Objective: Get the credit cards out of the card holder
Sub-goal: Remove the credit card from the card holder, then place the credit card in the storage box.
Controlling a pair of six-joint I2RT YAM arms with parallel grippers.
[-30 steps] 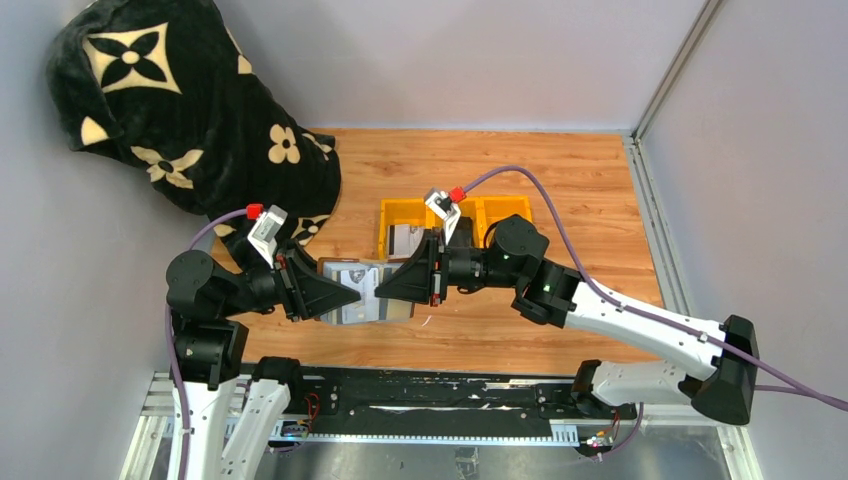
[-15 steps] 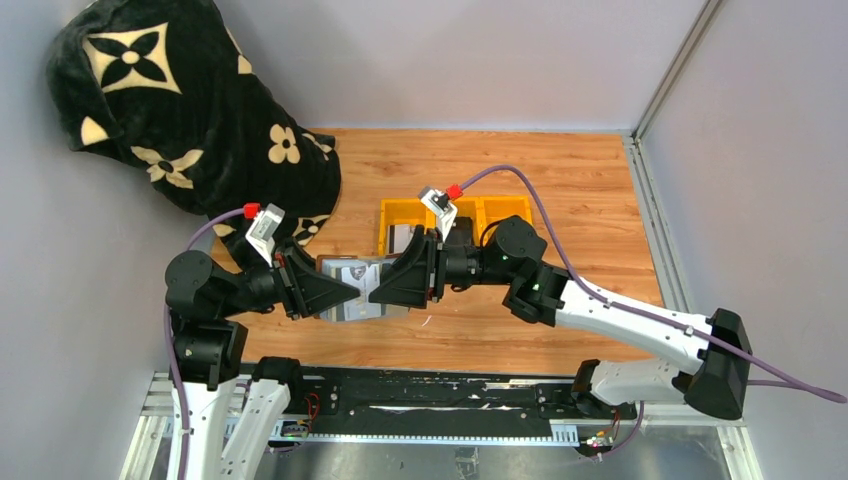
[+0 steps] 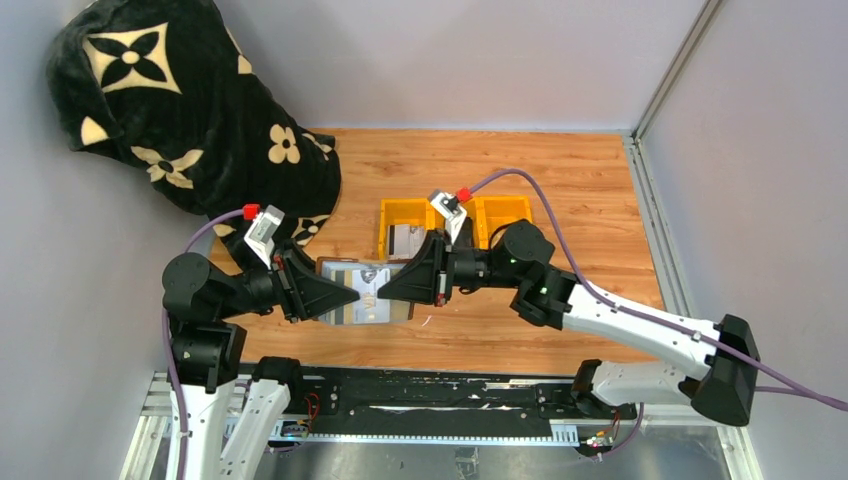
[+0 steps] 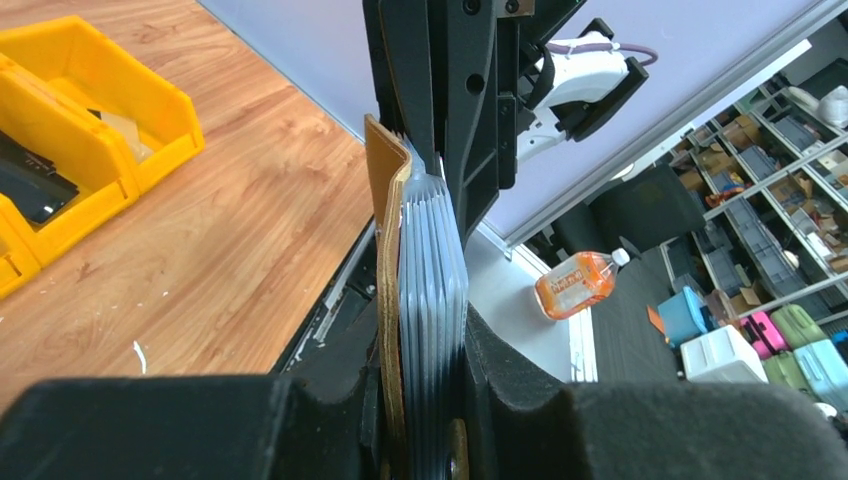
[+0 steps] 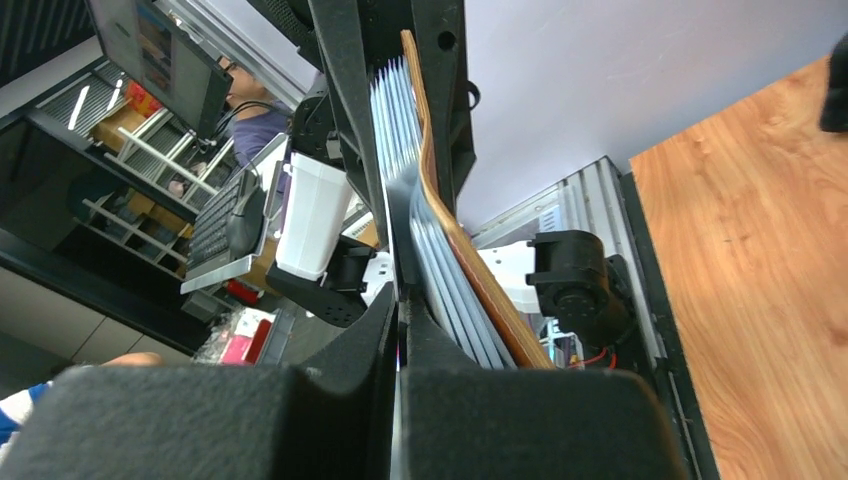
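The card holder [image 3: 362, 282] hangs above the table's front middle, brown leather cover [image 4: 385, 240] outside and a fan of grey plastic sleeves [image 4: 432, 260] inside. My left gripper [image 3: 348, 296] [image 4: 425, 345] is shut on its left end, both pads pressing the whole stack. My right gripper [image 3: 386, 290] [image 5: 398, 310] faces it from the right, jaws pressed together on a thin pale sheet at the outer side of the stack [image 5: 440, 270]. I cannot tell whether that sheet is a credit card or a sleeve.
A yellow three-compartment tray [image 3: 505, 208] [image 4: 150, 100] stands just behind the grippers, with a flat grey-white item [image 3: 405, 240] in its left compartment. A black flowered blanket [image 3: 170, 100] is heaped at the back left. The table's front edge and a black rail [image 3: 420, 390] lie below the holder.
My right gripper pushed left toward the left gripper, then came back slightly right. The left gripper and the card holder have barely shifted.
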